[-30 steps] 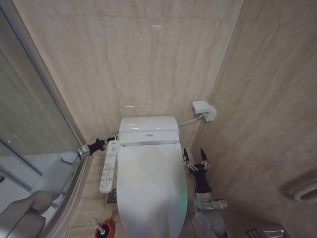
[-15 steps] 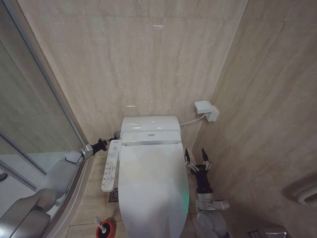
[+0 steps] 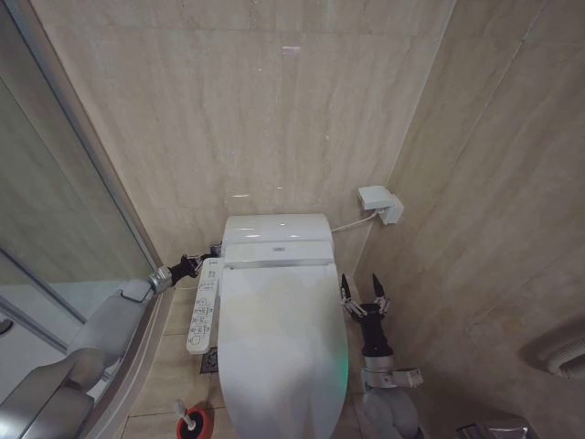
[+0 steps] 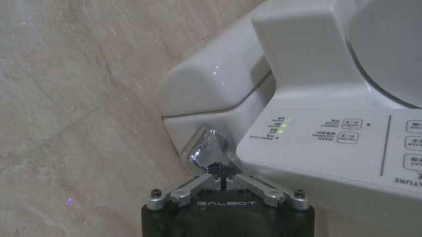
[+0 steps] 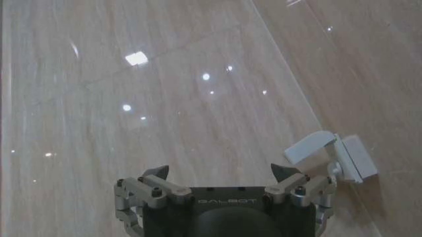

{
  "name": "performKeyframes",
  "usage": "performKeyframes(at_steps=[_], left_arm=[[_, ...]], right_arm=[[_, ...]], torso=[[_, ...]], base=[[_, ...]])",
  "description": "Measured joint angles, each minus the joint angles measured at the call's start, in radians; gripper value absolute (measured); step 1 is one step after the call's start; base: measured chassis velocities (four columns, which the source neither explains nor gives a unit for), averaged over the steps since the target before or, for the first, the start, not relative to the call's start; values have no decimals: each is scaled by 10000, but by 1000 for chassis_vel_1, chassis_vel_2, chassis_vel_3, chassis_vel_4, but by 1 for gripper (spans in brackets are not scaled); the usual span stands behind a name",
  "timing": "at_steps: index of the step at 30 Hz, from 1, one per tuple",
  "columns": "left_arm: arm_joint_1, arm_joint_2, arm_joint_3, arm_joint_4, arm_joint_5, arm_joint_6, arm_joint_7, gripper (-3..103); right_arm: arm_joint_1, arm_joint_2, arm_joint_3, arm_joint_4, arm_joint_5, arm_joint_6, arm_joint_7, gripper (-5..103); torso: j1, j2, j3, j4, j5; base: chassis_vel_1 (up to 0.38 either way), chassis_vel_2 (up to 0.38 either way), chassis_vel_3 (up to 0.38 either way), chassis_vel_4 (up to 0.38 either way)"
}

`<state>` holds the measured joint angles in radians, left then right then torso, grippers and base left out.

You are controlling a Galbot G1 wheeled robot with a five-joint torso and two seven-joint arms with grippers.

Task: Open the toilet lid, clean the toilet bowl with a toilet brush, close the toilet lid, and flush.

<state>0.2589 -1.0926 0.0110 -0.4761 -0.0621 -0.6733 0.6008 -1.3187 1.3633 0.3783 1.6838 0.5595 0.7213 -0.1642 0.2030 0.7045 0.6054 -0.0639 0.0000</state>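
Left hand [image 4: 221,174] pinched closed at chrome flush lever [image 4: 205,150], right hand [image 3: 363,294] spread open — toilet lid [image 3: 283,343] down

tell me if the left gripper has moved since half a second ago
No. The left gripper sits at the same spot beside the button panel, shut at the chrome flush lever.

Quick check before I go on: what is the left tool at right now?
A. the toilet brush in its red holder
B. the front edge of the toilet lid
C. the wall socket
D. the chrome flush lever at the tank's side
D: the left tool is shut at the chrome flush lever, and the toilet lid is down.
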Motion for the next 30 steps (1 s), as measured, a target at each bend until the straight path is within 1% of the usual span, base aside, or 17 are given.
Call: performKeyframes(at_steps=[30], left_arm=[[-144, -6, 0, 107, -45, 8, 24, 0]], right_arm=[[-34, -27, 46, 17, -1, 10, -11, 100]], torso=[[0, 0, 0, -2, 2]], base=[[0, 0, 0, 0]])
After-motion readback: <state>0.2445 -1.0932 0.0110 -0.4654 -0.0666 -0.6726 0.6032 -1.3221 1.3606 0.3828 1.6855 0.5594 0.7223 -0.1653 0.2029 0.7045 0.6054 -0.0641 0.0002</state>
